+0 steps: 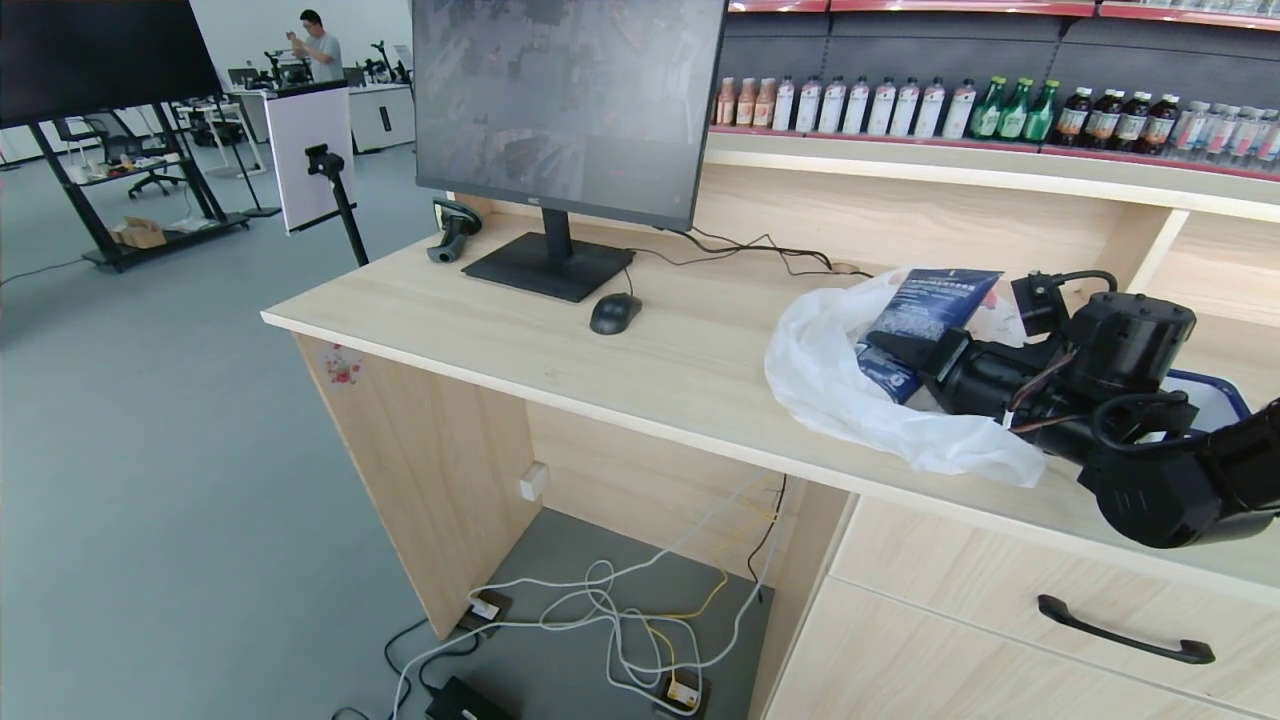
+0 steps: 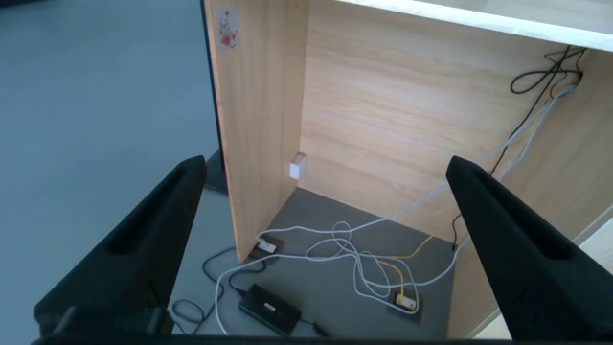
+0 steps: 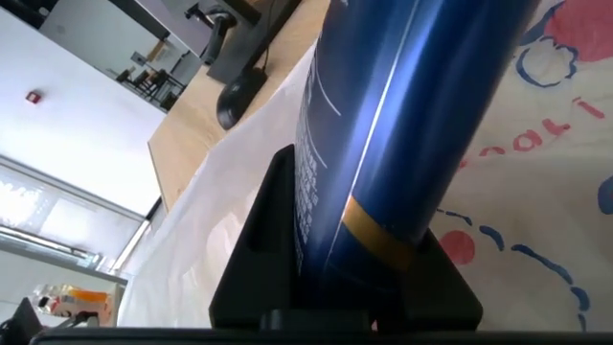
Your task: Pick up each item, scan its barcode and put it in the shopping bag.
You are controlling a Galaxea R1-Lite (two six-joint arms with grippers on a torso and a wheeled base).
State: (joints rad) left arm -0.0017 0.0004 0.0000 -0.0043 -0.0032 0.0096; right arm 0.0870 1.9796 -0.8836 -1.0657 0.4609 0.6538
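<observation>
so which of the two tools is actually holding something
The right tool: it is shut on the dark blue glossy packet at the white plastic shopping bag. The left tool is open and empty.

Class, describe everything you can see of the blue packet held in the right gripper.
The blue packet is a glossy, dark blue pouch, apparently foil or plastic, with small white print and a gold band. It is tilted, its lower part clamped between the right gripper's black fingers, in the open mouth of the white plastic bag on the wooden counter.
</observation>
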